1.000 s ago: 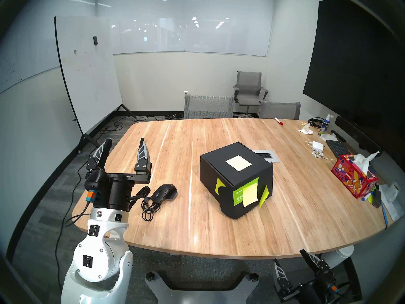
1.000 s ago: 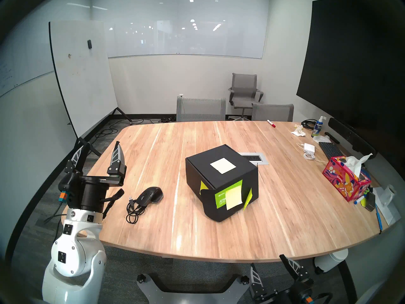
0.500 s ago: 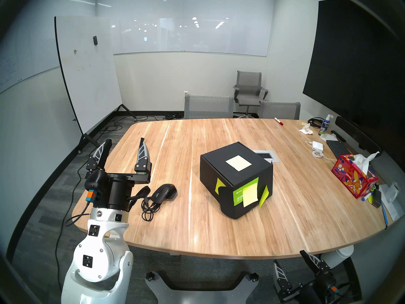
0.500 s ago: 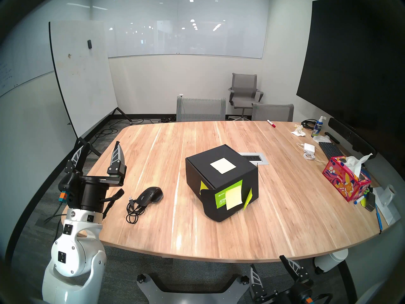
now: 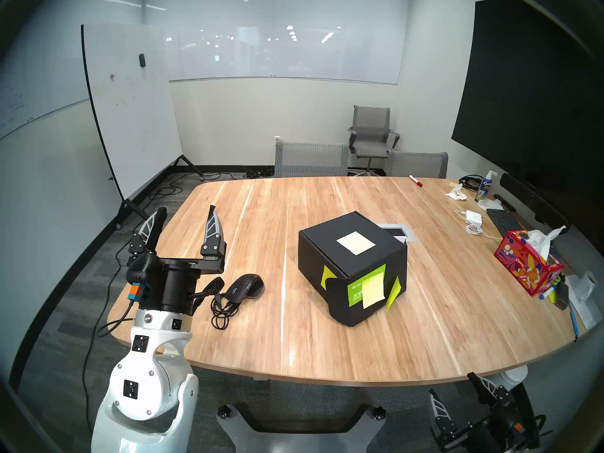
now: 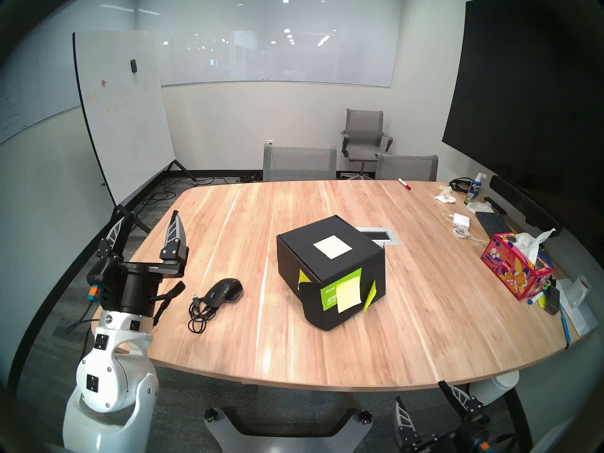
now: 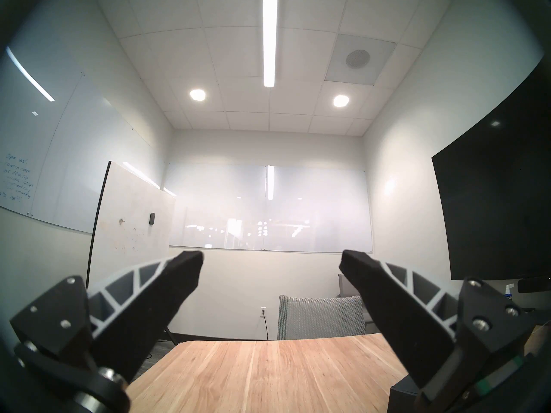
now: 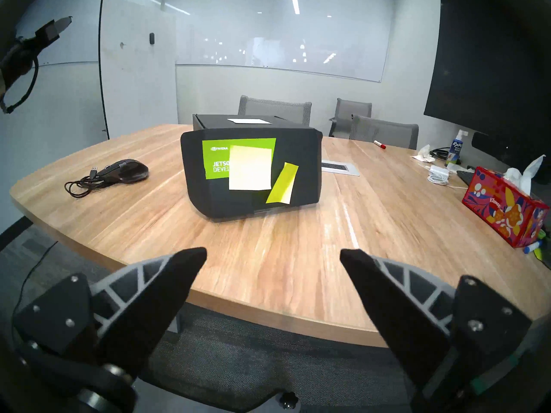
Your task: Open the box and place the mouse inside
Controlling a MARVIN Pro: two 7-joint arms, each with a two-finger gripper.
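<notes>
Fingers of my right gripper (image 5: pixel 456 390) are standing spread wide with nothing between them, hanging above and just outside the near edge of the desk (image 5: pixel 327 344). My left gripper (image 5: pixel 188 213) is hovering over the desk's left corner, tilting upward, likewise spread and empty. Just beside its wrist the black mouse (image 5: pixel 245 287) is lying on the desk, its coiled cable (image 5: pixel 222 311) bunching toward me. Farther in, well apart from the mouse, the black box (image 5: pixel 351 266) is sitting closed, yellow sticky notes (image 5: pixel 372 290) clinging over its green label (image 5: pixel 354 293). At the far right the tissue box (image 5: pixel 526 266) is resting.
</notes>
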